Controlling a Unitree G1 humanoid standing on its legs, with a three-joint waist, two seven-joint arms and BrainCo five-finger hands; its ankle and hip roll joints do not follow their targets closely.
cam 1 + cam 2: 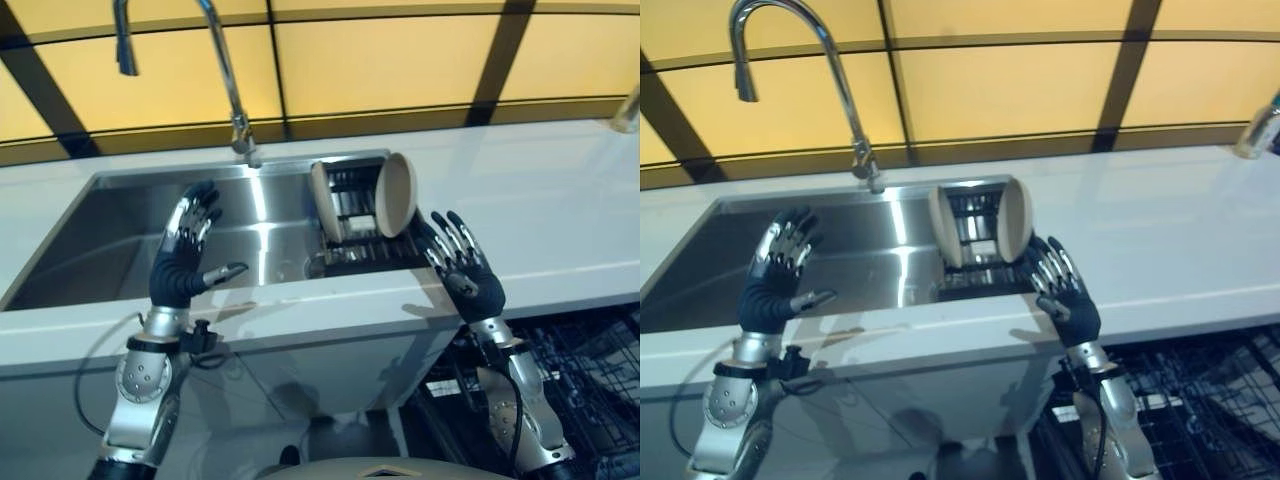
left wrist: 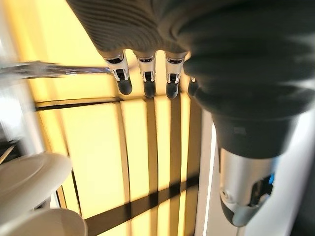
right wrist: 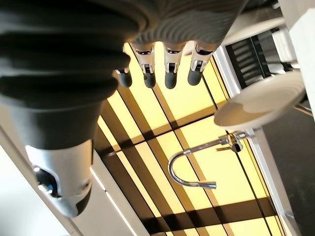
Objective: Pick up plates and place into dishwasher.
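Right now both hands are hovering empty above the front edge of the sink, fingers spread and relaxed, holding nothing. Two beige plates are standing on edge in a dark rack at the sink's right end: the left plate upright, the right plate leaning a little outward, with a gap between them. The right hand is sitting just beside the right plate, slightly nearer the robot, over the white counter; the left hand is well apart from the rack, over the basin below the faucet. The dishwasher rack is lying open under the counter on the robot's right. The step in hand looks like the first reach, and the right hand is the better placed for it. To do it well, it should be bringing its fingers behind the right plate's rim with the thumb on the near face, pinching on the upper edge rather than the middle, then lifting straight up out of the rack slots before swinging right and down. Tugging sideways risks tipping the neighbouring plate or dragging the rack.
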